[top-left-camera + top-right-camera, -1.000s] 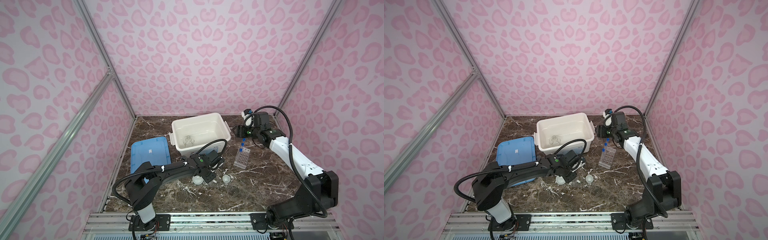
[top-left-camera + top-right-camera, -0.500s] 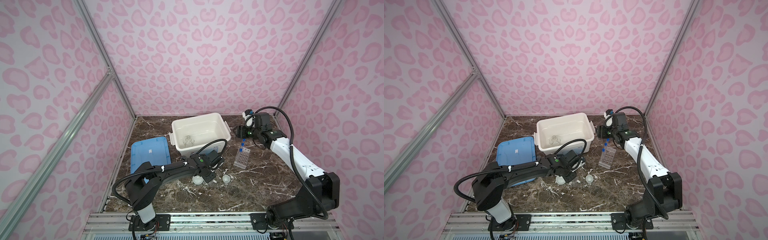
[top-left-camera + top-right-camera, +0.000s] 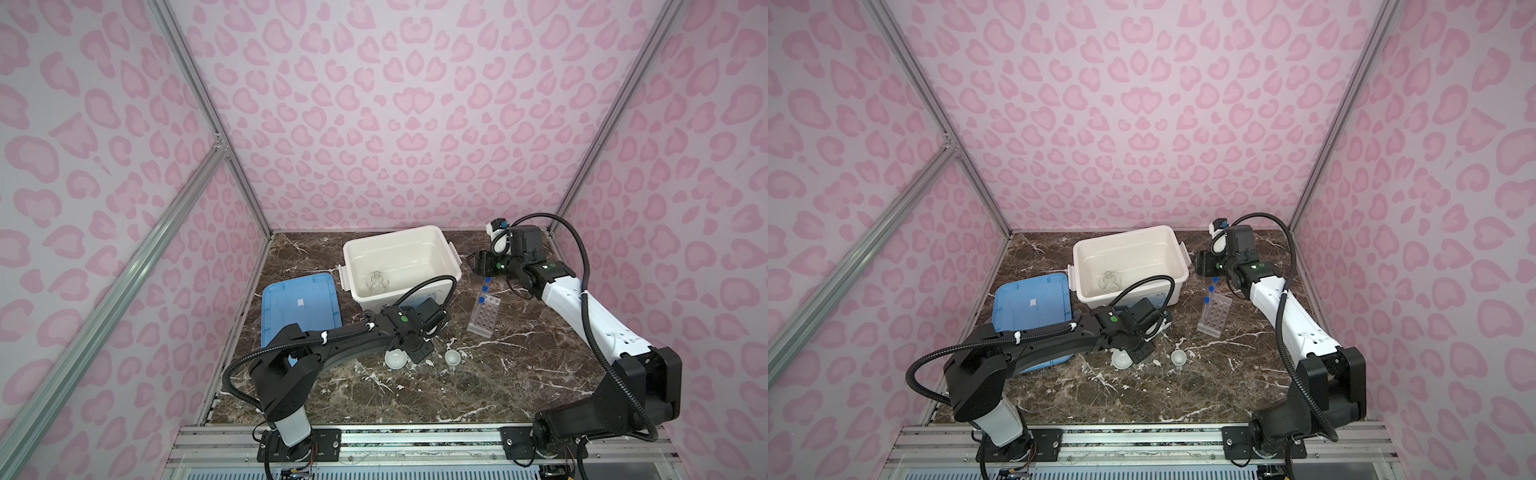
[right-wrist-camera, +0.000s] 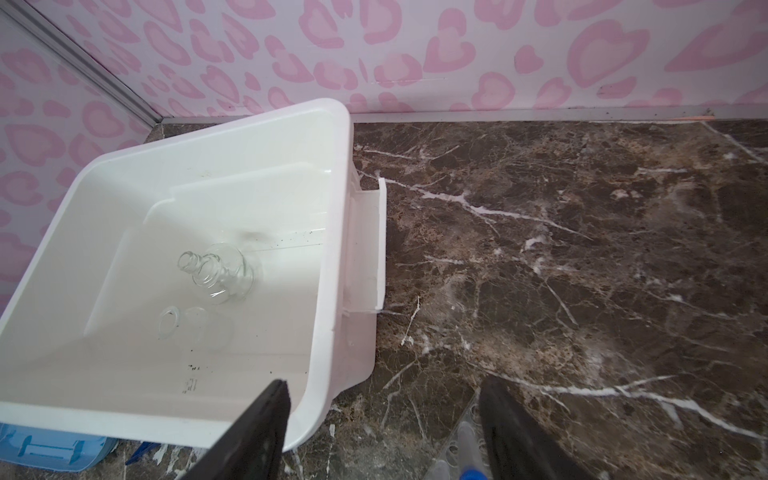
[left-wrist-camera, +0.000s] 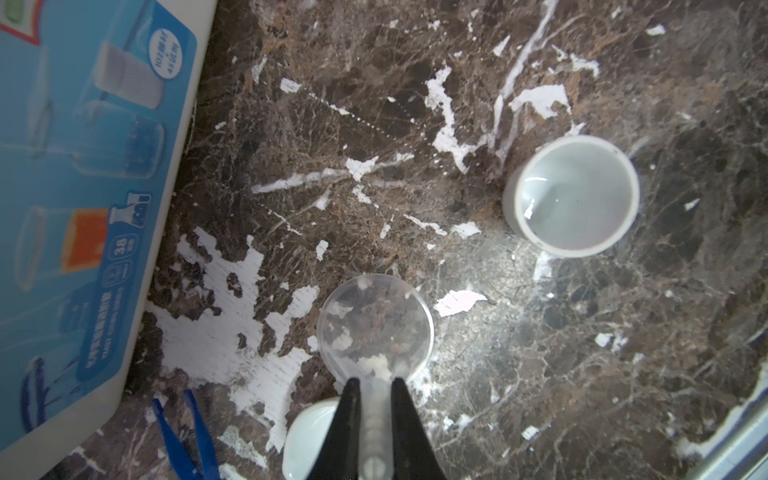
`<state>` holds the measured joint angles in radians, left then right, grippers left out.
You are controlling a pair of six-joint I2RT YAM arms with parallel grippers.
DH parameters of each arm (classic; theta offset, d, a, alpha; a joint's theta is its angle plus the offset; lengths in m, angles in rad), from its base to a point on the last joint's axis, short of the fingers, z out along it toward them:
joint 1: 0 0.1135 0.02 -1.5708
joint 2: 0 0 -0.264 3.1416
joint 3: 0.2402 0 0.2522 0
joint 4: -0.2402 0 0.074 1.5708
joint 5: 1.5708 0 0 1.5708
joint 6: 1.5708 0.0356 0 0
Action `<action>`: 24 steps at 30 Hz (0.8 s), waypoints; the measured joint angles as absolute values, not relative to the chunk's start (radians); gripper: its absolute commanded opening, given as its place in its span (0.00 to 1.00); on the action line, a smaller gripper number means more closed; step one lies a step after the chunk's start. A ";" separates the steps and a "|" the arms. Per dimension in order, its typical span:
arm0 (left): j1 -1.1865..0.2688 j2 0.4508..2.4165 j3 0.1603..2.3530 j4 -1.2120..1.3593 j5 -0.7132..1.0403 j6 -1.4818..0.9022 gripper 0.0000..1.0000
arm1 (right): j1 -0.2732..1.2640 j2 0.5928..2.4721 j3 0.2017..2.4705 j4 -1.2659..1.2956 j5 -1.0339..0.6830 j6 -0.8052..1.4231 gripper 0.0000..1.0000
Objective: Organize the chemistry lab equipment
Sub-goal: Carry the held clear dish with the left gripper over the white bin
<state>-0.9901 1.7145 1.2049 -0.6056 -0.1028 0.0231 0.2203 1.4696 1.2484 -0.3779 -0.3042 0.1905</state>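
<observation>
Top views, largest first.

Bin: open, at back centre of surface. Two flasks lying inside.

Lid: flat, just left of bin.

Rack: right of bin, with blue-capped tubes at its far end.

Right hand: jaws wide, nothing between them. Hovers by bin's near corner, over rack's far end.

Left hand: closed on neck of a clear flask, low over front of surface. Round body sticks out beyond the fingers. Cannot tell whether lifted or resting.

Bowls: two, white, upright. One touching or under left hand, the other near, apart.

Tweezers: blue, on surface by bin's front wall.

Handling, as judged: clear flask probably light, stiff, slick, breakable. Neck looks the right hold, being narrow enough for the fingers and clear of the thin bulb. Squeeze gently, since it could pivot or slip. Lower into bin rather than drop onto the glass already there.
</observation>
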 measured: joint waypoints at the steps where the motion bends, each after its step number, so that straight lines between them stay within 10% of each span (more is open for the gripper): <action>1: -0.990 1.716 1.211 -0.608 -0.106 0.023 0.13 | 0.220 1.468 1.248 -0.376 -0.305 0.191 0.74; 24: -0.947 1.590 1.462 -0.676 -0.172 0.077 0.13 | 0.216 1.459 1.247 -0.363 -0.331 0.200 0.74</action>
<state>-0.9466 1.5902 1.4616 -0.6758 -0.1722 0.0772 0.2161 1.4586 1.2472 -0.3634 -0.3305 0.1997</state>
